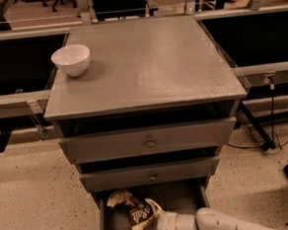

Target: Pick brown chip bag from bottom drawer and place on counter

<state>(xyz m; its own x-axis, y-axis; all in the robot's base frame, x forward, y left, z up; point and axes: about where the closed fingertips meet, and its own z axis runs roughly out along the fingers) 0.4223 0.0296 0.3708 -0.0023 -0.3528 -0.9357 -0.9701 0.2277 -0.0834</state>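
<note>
Here, bottom centre, we see the gripper spread open against the right edge of the brown chip bag in the bottom drawer.

Arm low beneath the front edge of the counter

The white arm comes in from the bottom right and lies almost level, well below the counter's front right corner. Its rounded wrist points left and slightly up. The tool sits at the arm's left end, well below the middle of the front edge, with its lower part cut off by the bottom border of the view.
</note>
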